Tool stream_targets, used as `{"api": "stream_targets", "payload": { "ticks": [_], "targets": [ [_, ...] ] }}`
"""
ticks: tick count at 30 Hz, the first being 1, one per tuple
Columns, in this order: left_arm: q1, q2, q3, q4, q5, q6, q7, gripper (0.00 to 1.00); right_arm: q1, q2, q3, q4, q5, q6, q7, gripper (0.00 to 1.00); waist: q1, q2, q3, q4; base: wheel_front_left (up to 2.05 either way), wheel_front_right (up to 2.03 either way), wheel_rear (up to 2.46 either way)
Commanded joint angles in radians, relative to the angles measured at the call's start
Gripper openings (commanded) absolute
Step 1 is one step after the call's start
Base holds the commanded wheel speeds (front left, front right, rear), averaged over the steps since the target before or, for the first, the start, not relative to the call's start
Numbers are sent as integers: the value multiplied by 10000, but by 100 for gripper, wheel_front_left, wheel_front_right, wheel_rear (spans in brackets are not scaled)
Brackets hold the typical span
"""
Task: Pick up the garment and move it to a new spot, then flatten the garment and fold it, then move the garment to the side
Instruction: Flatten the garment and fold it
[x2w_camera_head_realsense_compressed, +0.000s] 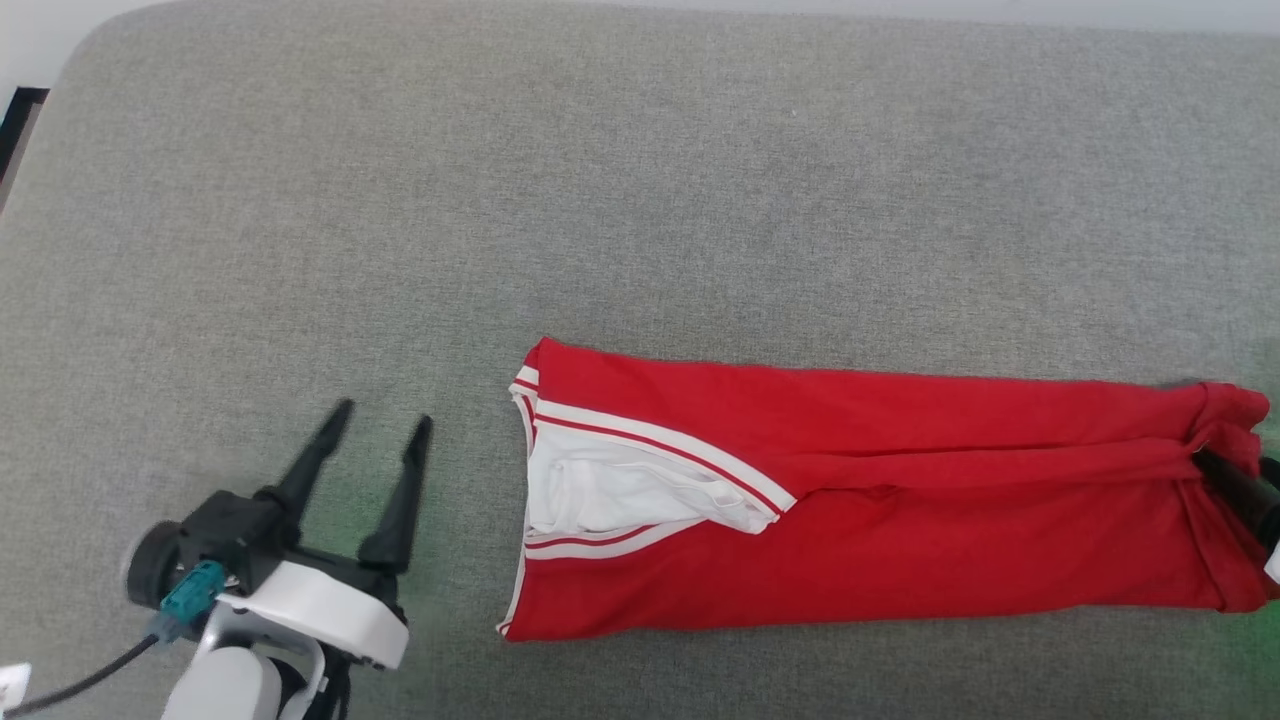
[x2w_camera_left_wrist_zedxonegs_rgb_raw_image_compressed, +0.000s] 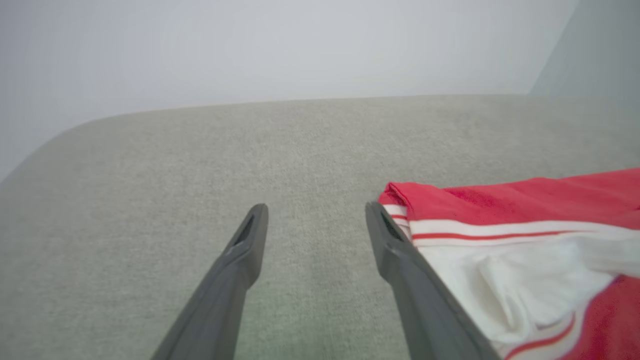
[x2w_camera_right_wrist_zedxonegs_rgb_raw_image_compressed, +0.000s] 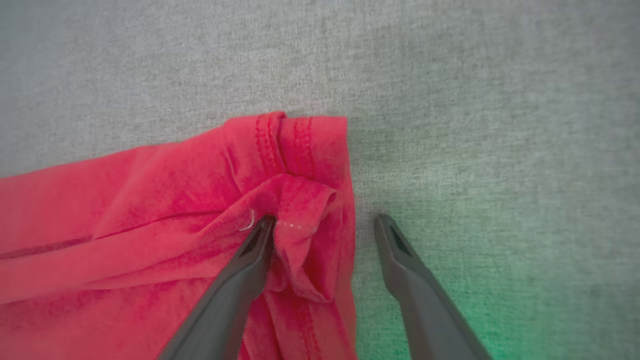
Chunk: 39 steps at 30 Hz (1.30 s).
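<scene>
Garment (x2w_camera_head_realsense_compressed: 870, 500) lies as a long red band on the grey cushion (x2w_camera_head_realsense_compressed: 600, 200), its long axis running across me from left to right. My left gripper (x2w_camera_head_realsense_compressed: 385, 412) is spread and empty, near the striped sleeve end but apart from it. My right gripper (x2w_camera_right_wrist_zedxonegs_rgb_raw_image_compressed: 325, 219) is spread too, one finger against the bunched hem, pinching nothing. I judge my right arm the nearer one for the next fold.
</scene>
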Motion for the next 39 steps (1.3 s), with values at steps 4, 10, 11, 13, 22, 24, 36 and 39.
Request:
{"api": "stream_targets", "payload": {
  "ticks": [4, 10, 11, 13, 22, 24, 36, 39],
  "targets": [
    [340, -675, 1050, -707, 1564, 27, -52, 100, 172, 363, 483, 487, 75, -11, 382, 84, 0, -1, 7, -26, 0, 0, 0],
    [529, -1138, 1457, -957, 2230, 28, -52, 100, 74, 286, 539, 551, 79, -40, 354, 0, 0, -1, 23, -86, 0, 0, 0],
    [520, -1153, 1485, -969, 2285, 28, -52, 100, 37, 233, 471, 564, 63, -43, 259, 0, 0, -1, 28, -100, 0, 0, 0],
    [488, -1146, 1427, -1016, 2288, 28, -52, 100, -66, 186, 353, 563, 54, -46, 128, 0, 0, -1, 27, -130, 0, 0, 0],
    [520, -1077, 1245, -1210, 2059, 28, -52, 100, -215, -202, -875, 603, -18, -43, -518, 0, 0, -1, -24, -278, 0, 0, 0],
    [529, -1024, 1169, -1205, 2057, 28, -52, 100, -218, -353, -1330, 629, -44, -34, -660, 0, 0, -1, -24, -321, 0, 0, 0],
    [352, -989, 1279, -1153, 2242, 28, -53, 100, -11, -1563, -4351, 1201, -870, -10, -861, 0, 0, -1, -61, -421, 0, 0, 0],
    [420, -1002, 1243, -1078, 2229, 28, -53, 100, 137, -1394, -4097, 691, -605, -8, -555, 0, 0, -1, -163, -436, 0, 0, 0]
  ]
}}
